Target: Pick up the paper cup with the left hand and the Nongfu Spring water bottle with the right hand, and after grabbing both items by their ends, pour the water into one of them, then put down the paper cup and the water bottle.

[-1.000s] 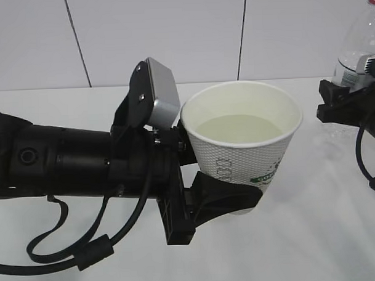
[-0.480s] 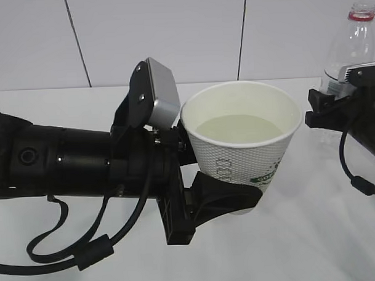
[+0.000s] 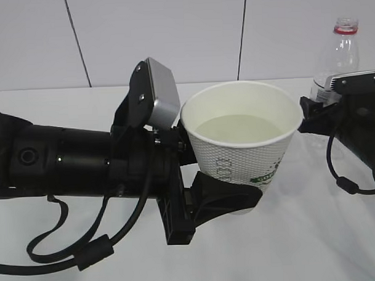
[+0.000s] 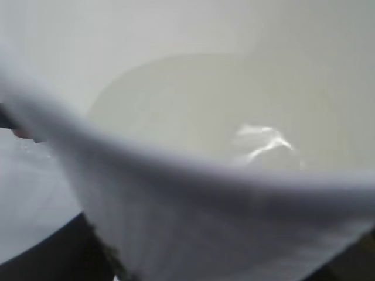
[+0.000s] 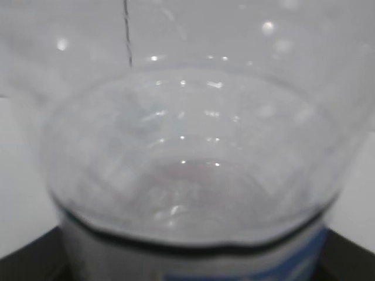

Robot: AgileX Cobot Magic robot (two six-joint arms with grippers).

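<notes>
Paper cup (image 3: 243,145) gripped in left hand (image 3: 223,198)

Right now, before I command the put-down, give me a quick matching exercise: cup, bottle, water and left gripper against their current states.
Things:
1. paper cup
2. Nongfu Spring water bottle
3. water
4. left hand

States:
A. upright, neck uncapped, at the right edge
B. pooled inside the cup
C. clamped around the cup's lower wall
D. held upright, above the table

Pairs: 1-D, 2-A, 3-B, 4-C
</notes>
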